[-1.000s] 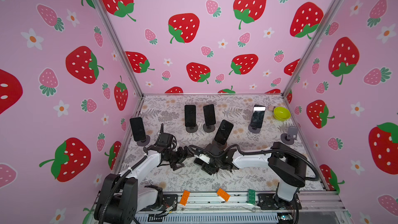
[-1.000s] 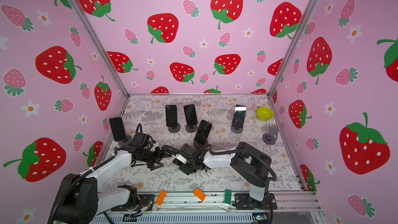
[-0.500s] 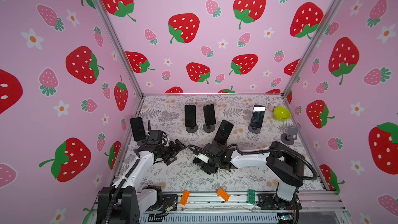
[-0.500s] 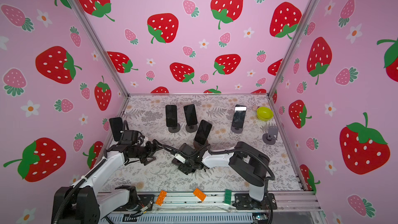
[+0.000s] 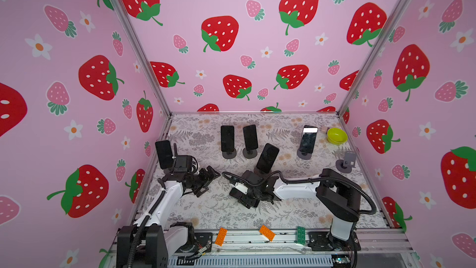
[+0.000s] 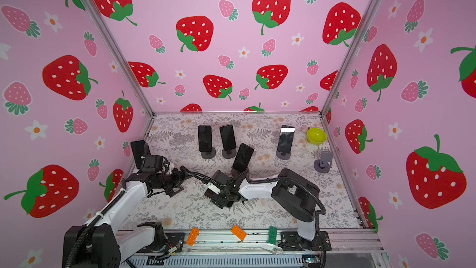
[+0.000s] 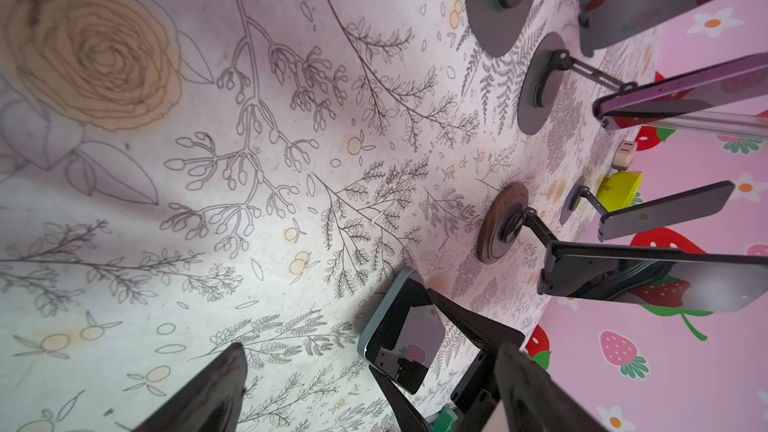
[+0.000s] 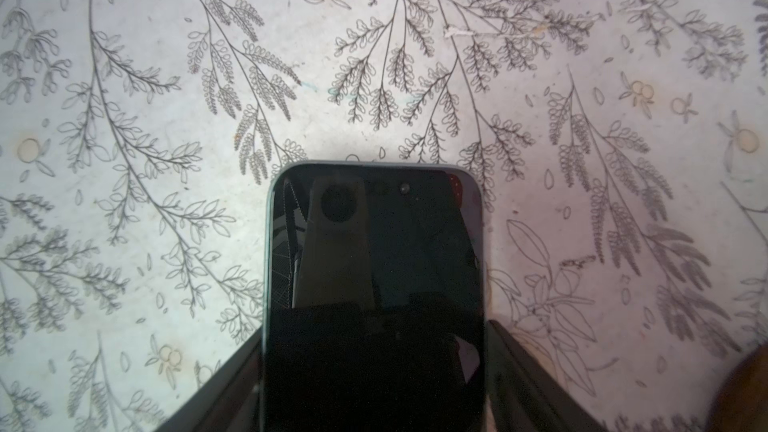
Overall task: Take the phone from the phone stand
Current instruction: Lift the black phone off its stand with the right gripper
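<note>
A dark phone (image 8: 374, 263) with a pale blue rim lies flat, screen up, on the floral table; it also shows in the left wrist view (image 7: 405, 334). My right gripper (image 8: 376, 326) is low over it (image 5: 244, 197), its fingers (image 8: 511, 359) close along both long edges; whether they still press does not show. My left gripper (image 5: 210, 181) hangs open and empty a short way to the phone's left, its fingers (image 7: 220, 384) wide apart. An empty grey phone stand (image 5: 346, 162) stands near the right wall.
Several other phones rest on stands: two at the back (image 5: 227, 139) (image 5: 250, 137), a tilted one mid-table (image 5: 268, 158), one back right (image 5: 307, 139), one by the left wall (image 5: 163, 153). A yellow-green bowl (image 5: 337, 135) sits in the back right corner. Toy bricks (image 5: 221, 236) lie on the front rail.
My left gripper has drawn back to the left, away from the right gripper, and its jaws have stayed wide open. The right gripper stays low over the phone on the table.
</note>
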{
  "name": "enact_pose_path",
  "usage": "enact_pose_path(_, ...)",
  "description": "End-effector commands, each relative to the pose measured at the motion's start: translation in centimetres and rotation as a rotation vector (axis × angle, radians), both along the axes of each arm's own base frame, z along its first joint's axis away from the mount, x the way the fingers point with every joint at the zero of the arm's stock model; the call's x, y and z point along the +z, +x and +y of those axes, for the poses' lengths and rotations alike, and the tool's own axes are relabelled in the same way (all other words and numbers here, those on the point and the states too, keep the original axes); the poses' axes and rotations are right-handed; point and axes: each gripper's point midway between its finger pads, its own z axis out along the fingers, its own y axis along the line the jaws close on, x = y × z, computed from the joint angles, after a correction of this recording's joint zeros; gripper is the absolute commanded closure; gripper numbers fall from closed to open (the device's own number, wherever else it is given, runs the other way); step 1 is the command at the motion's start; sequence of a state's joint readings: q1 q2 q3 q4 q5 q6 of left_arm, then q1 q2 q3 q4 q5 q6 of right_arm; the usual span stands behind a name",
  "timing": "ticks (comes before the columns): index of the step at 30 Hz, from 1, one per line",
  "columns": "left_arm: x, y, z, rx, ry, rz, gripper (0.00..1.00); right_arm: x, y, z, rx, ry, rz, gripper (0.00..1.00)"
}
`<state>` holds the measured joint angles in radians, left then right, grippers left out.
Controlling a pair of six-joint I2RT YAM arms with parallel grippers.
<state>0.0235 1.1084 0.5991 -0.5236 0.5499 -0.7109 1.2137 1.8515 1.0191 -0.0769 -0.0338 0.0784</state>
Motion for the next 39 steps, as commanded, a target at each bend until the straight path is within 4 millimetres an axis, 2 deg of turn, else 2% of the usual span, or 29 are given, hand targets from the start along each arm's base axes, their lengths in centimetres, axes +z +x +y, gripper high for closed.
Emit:
enact_pose_path(1, -0.3, -0.6, 0.5, 0.01, 0.02, 0.011, 0.05, -5.0, -2.5, -4.9, -0.01, -0.236, 0.127, 0.21)
enact_pose_path(7, -0.4, -0.5, 0.7, 0.022, 0.027, 0.011, 0.05, -4.4, -2.5, -4.5, -0.032, -0.24, 0.147, 0.19)
enact_pose_path(13, -0.9, -0.8, 0.8, 0.046, 0.025, 0.011, 0.05, -1.1, -1.8, -3.6, -0.055, -0.167, 0.115, 0.16)
enact_pose_path(16, -0.8, -0.7, 0.9, 0.056, 0.027, 0.001, 0.05, -0.1, -1.5, -3.7, -0.052, -0.158, 0.089, 0.15)
enact_pose_path(20, -0.7, -0.4, 0.9, 0.08, 0.017, -0.018, 0.05, -0.5, -1.3, -4.9, -0.057, -0.179, 0.074, 0.13)
enact_pose_path(24, -1.2, -0.9, 1.2, 0.089, 0.031, -0.004, 0.05, -0.7, -2.1, -7.0, -0.047, -0.205, 0.103, 0.08)
enact_pose_path(28, -1.4, -1.1, 1.2, 0.096, 0.033, 0.0, 0.05, -1.1, -2.7, -8.1, -0.045, -0.227, 0.12, 0.12)
enact_pose_path(32, -1.3, -1.0, 1.2, 0.097, 0.032, -0.009, 0.05, -1.8, -3.0, -8.3, -0.052, -0.245, 0.142, 0.15)
enact_pose_path(39, -1.1, -1.1, 1.2, 0.094, 0.033, -0.016, 0.05, -1.9, -2.4, -6.9, -0.109, -0.235, 0.137, 0.18)
